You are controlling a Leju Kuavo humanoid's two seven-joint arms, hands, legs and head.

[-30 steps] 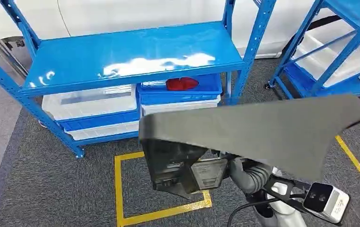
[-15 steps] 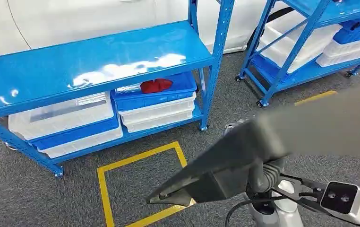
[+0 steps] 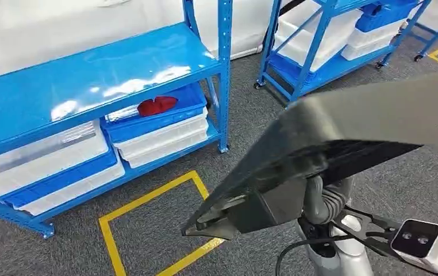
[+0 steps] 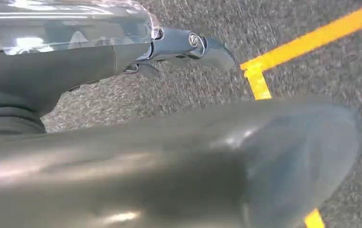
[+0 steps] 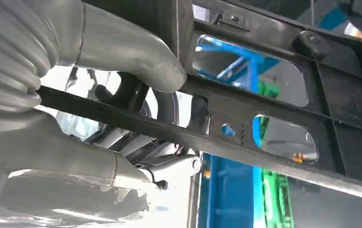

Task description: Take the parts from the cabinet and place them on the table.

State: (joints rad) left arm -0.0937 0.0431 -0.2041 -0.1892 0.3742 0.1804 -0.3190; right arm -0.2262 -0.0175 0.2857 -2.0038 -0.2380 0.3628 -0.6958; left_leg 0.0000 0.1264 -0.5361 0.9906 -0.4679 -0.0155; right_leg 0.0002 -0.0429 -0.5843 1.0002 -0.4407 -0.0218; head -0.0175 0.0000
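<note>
A big dark grey plastic panel (image 3: pixel 372 118) hangs in front of me, across the lower right of the head view. My right hand (image 5: pixel 60 80) grips it: the thick grey thumb (image 5: pixel 136 52) presses on a black rib of the panel's ribbed back side (image 5: pixel 274 99). In the left wrist view the left hand's smooth thumb (image 4: pixel 193 161) lies close to the camera, and the left hand's fingers show at the top left, open. A red part (image 3: pixel 157 105) lies in a blue bin (image 3: pixel 165 115) on the lower level of the blue rack (image 3: pixel 90 80).
White and blue bins (image 3: pixel 44 161) are stacked on the rack's lower level. A second blue rack (image 3: pixel 314 57) with bins stands at the back right. A yellow taped square (image 3: pixel 148 201) marks the grey carpet below the rack.
The whole picture has shifted left, so the camera has turned to the right. The panel stays in my right hand and now sits tilted, more to the right.
</note>
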